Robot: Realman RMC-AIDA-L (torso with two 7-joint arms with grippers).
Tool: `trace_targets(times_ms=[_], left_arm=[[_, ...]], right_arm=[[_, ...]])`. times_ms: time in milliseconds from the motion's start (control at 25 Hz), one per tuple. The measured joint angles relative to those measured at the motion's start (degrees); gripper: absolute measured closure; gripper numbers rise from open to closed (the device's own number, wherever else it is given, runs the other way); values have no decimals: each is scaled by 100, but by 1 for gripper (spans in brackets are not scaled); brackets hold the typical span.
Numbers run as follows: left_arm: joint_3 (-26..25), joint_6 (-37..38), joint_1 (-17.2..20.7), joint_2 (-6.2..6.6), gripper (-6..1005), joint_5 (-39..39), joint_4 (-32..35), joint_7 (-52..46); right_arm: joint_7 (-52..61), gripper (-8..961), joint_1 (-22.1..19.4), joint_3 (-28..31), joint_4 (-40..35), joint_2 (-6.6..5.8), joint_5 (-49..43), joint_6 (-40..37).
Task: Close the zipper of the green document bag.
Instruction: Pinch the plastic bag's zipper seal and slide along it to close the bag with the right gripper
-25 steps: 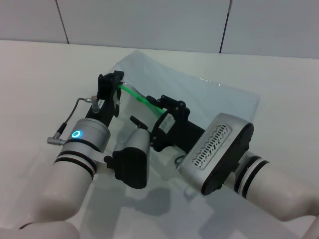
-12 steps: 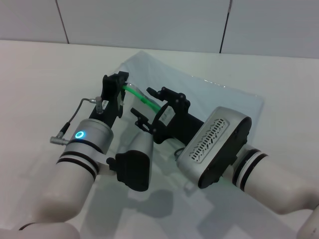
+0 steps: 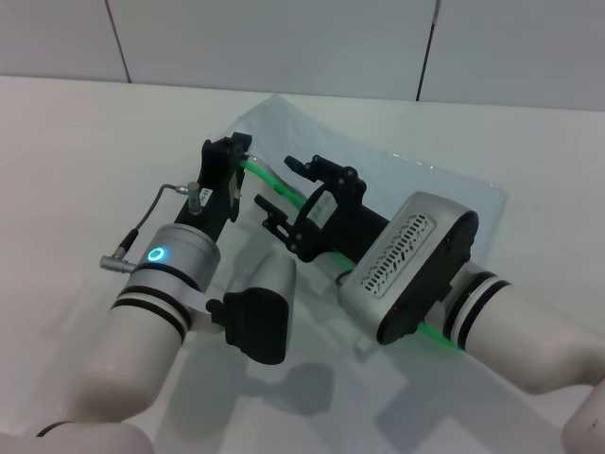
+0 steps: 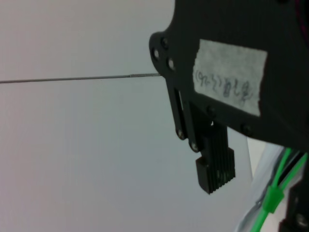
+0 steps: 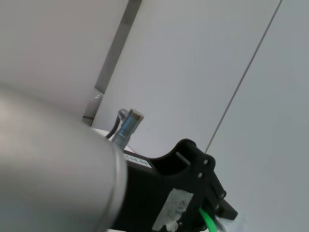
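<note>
The green document bag (image 3: 416, 180) is held partly lifted off the white table, pale and translucent. Its zipper (image 3: 284, 186) is a bright green strip running from my left gripper (image 3: 236, 165) under my right arm, and it shows again at the near end (image 3: 433, 334). The left gripper is shut on the bag's edge at the far end of the zipper. In the left wrist view a ribbed fingertip (image 4: 216, 166) stands beside the green strip (image 4: 273, 199). My right gripper (image 3: 280, 189) is open, one finger on each side of the zipper, close to the left gripper. The slider is hidden.
The white table (image 3: 85, 142) spreads to the left of the bag, and a panelled wall (image 3: 284, 43) rises behind it. A cable with a metal plug (image 3: 118, 257) juts from the left wrist. The right wrist view shows the left arm (image 5: 53, 159) and its black gripper body (image 5: 193, 193).
The open right gripper has slid along the zipper toward the left gripper. The left gripper has shifted a little right and farther away. More green strip now shows beneath the right arm.
</note>
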Motion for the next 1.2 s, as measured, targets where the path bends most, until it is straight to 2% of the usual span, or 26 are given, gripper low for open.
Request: trace_targets(times_ms=[1080, 1200], left_arm=[[0, -16, -20, -11, 946, 191, -10, 14], [0, -28, -20, -15, 946, 206, -14, 15]], right_arm=[[77, 411, 49, 27, 202, 17, 11, 1], [79, 438, 49, 69, 211, 17, 16, -12]])
